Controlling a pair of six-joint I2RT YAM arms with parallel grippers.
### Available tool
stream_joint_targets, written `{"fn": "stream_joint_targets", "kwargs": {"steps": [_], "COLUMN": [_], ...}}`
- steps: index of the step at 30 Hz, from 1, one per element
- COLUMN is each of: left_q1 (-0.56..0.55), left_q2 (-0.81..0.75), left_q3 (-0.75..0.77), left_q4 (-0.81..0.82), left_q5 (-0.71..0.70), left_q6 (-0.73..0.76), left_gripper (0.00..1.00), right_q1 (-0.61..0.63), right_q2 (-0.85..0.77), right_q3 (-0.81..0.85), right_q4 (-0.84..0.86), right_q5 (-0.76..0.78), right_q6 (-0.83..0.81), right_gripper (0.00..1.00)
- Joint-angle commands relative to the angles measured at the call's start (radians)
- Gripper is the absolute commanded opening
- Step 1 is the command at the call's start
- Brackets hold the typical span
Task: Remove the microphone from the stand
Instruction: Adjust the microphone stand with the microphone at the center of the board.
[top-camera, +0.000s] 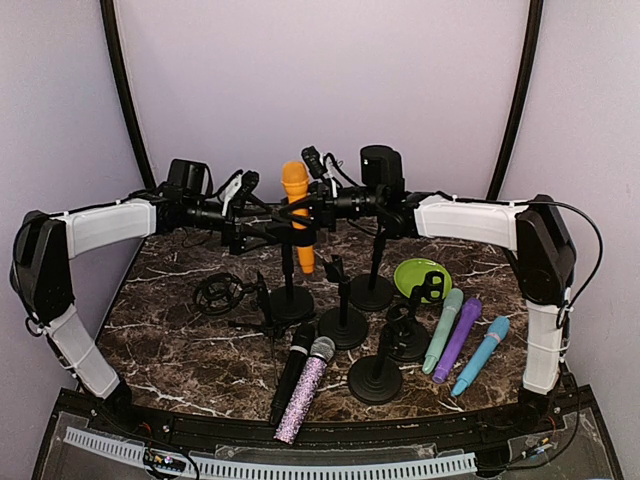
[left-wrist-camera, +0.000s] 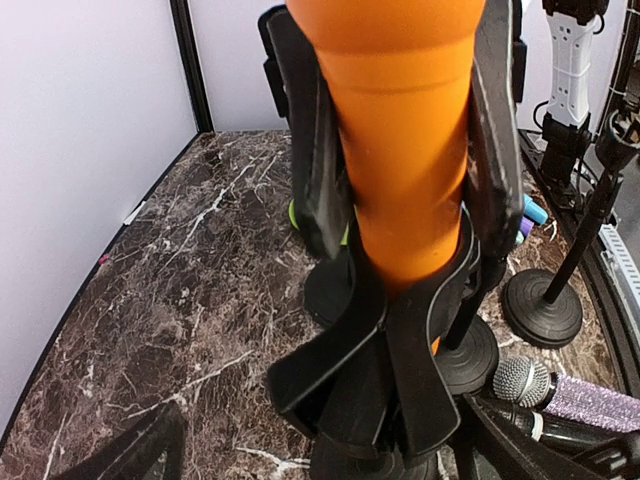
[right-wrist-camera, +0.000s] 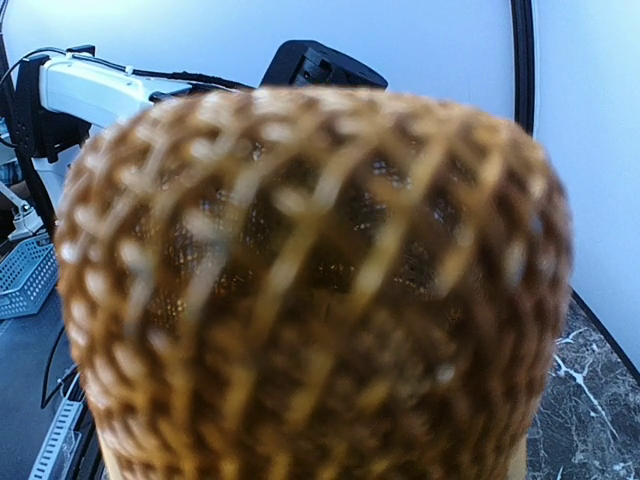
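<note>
An orange microphone (top-camera: 296, 212) stands upright in the black clip (left-wrist-camera: 400, 370) of a stand (top-camera: 290, 300) at the back middle of the marble table. My right gripper (top-camera: 308, 206) comes in from the right and is shut on the microphone's body just below the head. Its black fingers (left-wrist-camera: 310, 140) press both sides of the orange barrel. The mesh head (right-wrist-camera: 310, 290) fills the right wrist view and hides those fingers there. My left gripper (left-wrist-camera: 350, 445) is open, its fingertips spread wide on either side of the clip, low in the left wrist view.
Several empty stands (top-camera: 372, 290) crowd the table's middle. A green bowl (top-camera: 420, 275) sits at right. Black (top-camera: 290, 370) and glittery purple (top-camera: 305, 392) microphones lie at the front; mint, purple and blue ones (top-camera: 458, 338) lie at right. A shock mount (top-camera: 218, 293) sits at left.
</note>
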Motion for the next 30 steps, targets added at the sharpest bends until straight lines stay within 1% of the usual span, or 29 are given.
{"fn": "stream_joint_targets", "kwargs": {"steps": [1, 2, 3, 5, 6, 8, 10, 12, 13, 16, 20, 24, 30], "left_q1": [0.003, 0.003, 0.002, -0.005, -0.015, -0.027, -0.033, -0.036, -0.038, -0.040, -0.043, -0.043, -0.043], "left_q2": [-0.084, -0.087, -0.088, -0.087, -0.084, -0.084, -0.102, -0.137, -0.169, -0.243, -0.354, -0.426, -0.450], "left_q3": [-0.028, -0.031, -0.033, -0.041, -0.042, -0.049, -0.067, -0.105, -0.137, -0.232, -0.330, -0.355, -0.316], "left_q4": [0.107, 0.114, 0.132, 0.149, 0.149, 0.151, 0.169, 0.234, 0.251, 0.328, 0.394, 0.373, 0.296], "left_q5": [0.024, 0.031, 0.036, 0.046, 0.043, 0.023, -0.009, -0.062, -0.098, -0.120, -0.159, -0.226, -0.421], "left_q6": [-0.029, -0.033, -0.043, -0.051, -0.049, -0.047, -0.054, -0.076, -0.084, -0.113, -0.167, -0.222, -0.306], "left_gripper": [0.98, 0.99, 0.99, 0.99, 0.99, 0.99, 0.99, 0.99, 0.99, 0.99, 0.99, 0.99, 0.99], "right_q1": [0.012, 0.012, 0.011, 0.012, 0.012, 0.012, 0.012, 0.012, 0.012, 0.012, 0.013, 0.031, 0.139], "right_q2": [0.010, 0.010, 0.009, 0.002, -0.006, -0.029, -0.059, -0.092, -0.113, -0.175, -0.251, -0.330, -0.403], "right_q3": [0.054, 0.055, 0.054, 0.031, 0.009, -0.041, -0.085, -0.132, -0.159, -0.233, -0.289, -0.320, -0.281], "right_q4": [-0.047, -0.055, -0.060, -0.047, -0.023, 0.040, 0.075, 0.110, 0.127, 0.162, 0.167, 0.120, -0.035], "right_q5": [-0.064, -0.051, -0.029, 0.027, 0.060, 0.117, 0.166, 0.215, 0.233, 0.288, 0.372, 0.527, 0.822], "right_q6": [-0.002, -0.008, -0.014, -0.007, 0.005, 0.023, 0.033, 0.040, 0.045, 0.055, 0.069, 0.093, 0.124], "right_gripper": [0.11, 0.14, 0.18, 0.36, 0.47, 0.65, 0.77, 0.85, 0.87, 0.93, 0.95, 0.96, 0.96]}}
